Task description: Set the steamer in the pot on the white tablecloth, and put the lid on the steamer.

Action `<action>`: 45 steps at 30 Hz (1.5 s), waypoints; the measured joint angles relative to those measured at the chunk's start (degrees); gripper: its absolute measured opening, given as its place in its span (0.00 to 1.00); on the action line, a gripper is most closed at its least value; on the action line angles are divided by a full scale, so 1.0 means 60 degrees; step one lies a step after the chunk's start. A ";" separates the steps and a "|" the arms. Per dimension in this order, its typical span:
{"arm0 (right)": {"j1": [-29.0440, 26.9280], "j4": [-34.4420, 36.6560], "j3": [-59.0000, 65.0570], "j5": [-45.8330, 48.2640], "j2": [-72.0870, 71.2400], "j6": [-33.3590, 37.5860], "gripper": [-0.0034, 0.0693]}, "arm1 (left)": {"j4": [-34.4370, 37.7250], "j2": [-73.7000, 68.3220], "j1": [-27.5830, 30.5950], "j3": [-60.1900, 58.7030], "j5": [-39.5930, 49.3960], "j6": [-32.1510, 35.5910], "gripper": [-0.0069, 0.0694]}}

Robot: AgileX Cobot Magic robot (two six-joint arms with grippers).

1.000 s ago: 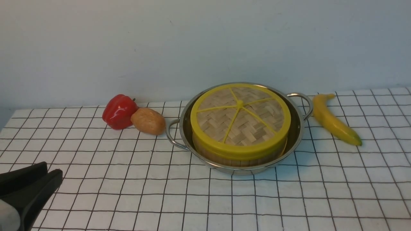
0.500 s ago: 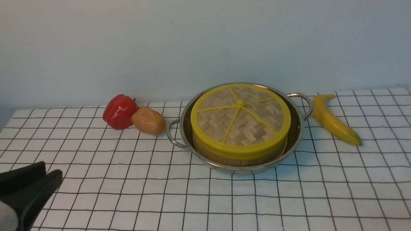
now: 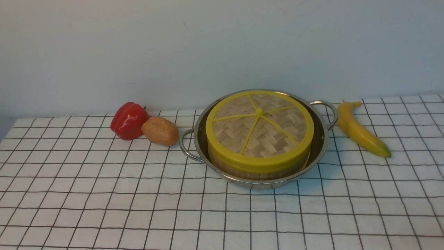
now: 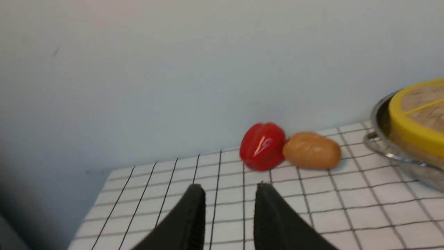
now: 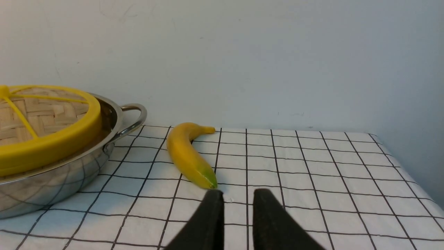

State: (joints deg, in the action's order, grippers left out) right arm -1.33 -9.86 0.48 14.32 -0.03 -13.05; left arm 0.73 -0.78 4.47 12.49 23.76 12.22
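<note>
On the white tablecloth (image 3: 138, 208) stands the shiny pot (image 3: 321, 146). The bamboo steamer (image 3: 242, 170) sits inside it, only its slatted wall showing. The woven lid (image 3: 260, 128) with yellow rim and spokes lies flat on the steamer and hides its contents. Neither gripper appears in the front view. In the left wrist view my left gripper (image 4: 229, 190) stands open and empty over the cloth, well short of the pot (image 4: 399, 156) and lid (image 4: 416, 114). In the right wrist view my right gripper (image 5: 238, 192) shows a narrower gap, holds nothing, and sits apart from the pot (image 5: 52, 184).
A red pepper (image 3: 128, 120) and a brown potato (image 3: 160, 131) lie touching each other just left of the pot's handle. A banana (image 3: 360, 130) lies right of the pot, its green tip just beyond my right fingertips (image 5: 215, 196). The wall runs close behind.
My left gripper, seen at the lower left of the front view before, has drawn back out of that view. Pot, steamer, lid and food have not moved.
</note>
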 joint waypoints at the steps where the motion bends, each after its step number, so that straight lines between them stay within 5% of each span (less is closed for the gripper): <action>1: 0.0000 0.0000 0.0000 0.0000 0.0000 0.0000 0.27 | 0.0008 0.0094 0.0199 -0.0555 -0.0360 0.0000 0.36; 12: 0.0000 0.0000 0.0000 0.0000 -0.0007 0.0000 0.29 | 0.0028 0.0134 0.0337 -0.2145 -0.2411 0.0009 0.37; 45: 0.0000 0.0025 0.0000 0.0000 -0.0007 -0.0008 0.37 | 0.0028 0.0134 0.0337 -0.2147 -0.2444 0.0009 0.41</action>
State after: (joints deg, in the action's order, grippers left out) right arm -1.33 -9.71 0.48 14.32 -0.08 -13.10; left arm 0.90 0.02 6.49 -0.39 9.10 12.27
